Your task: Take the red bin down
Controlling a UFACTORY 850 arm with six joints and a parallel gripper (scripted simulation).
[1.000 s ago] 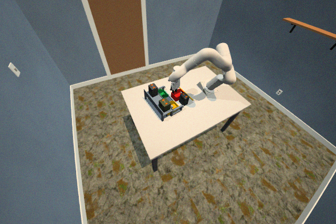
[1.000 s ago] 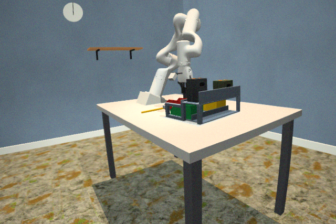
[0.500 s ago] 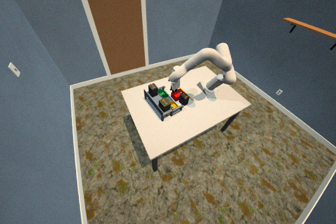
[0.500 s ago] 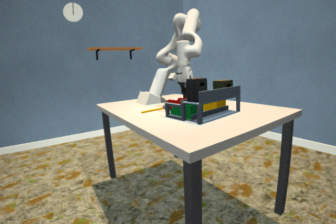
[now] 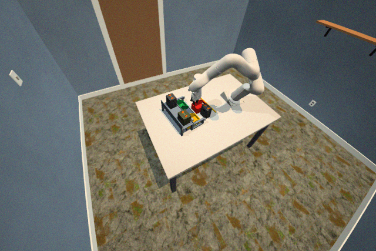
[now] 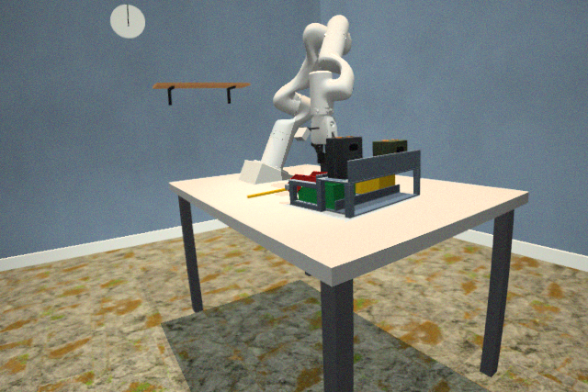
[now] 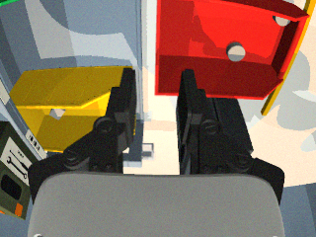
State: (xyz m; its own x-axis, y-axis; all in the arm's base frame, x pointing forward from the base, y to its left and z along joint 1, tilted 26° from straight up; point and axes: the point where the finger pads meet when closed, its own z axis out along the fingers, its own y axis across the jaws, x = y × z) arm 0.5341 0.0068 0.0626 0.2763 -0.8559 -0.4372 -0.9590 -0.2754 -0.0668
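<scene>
In the exterior view, the shelf [image 5: 172,118] [image 6: 384,165] [image 7: 99,55], toward the bench's [image 5: 212,144] [image 6: 403,226] [image 7: 291,168] nearest corner, partly hid the red bin [image 5: 196,107] [image 6: 303,177] [image 7: 207,30]. The wrist view's upper border cropped that bin.

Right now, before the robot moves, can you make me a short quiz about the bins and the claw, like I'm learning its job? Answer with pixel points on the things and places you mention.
1. True or false: the fingers of the claw [image 5: 195,102] [image 6: 321,161] [image 7: 157,76] are squeezing the red bin [image 5: 198,107] [image 6: 307,176] [image 7: 212,35].
2. Pick one: what color is the thin bar [image 5: 204,100] [image 6: 265,193] [image 7: 276,90] beside the red bin?
A) blue
B) yellow
C) green
3. Fill in: the wrist view shows ____ round gray parts [image 7: 236,52] in the red bin.

Key: 1 false; 2 B; 3 two.
</scene>
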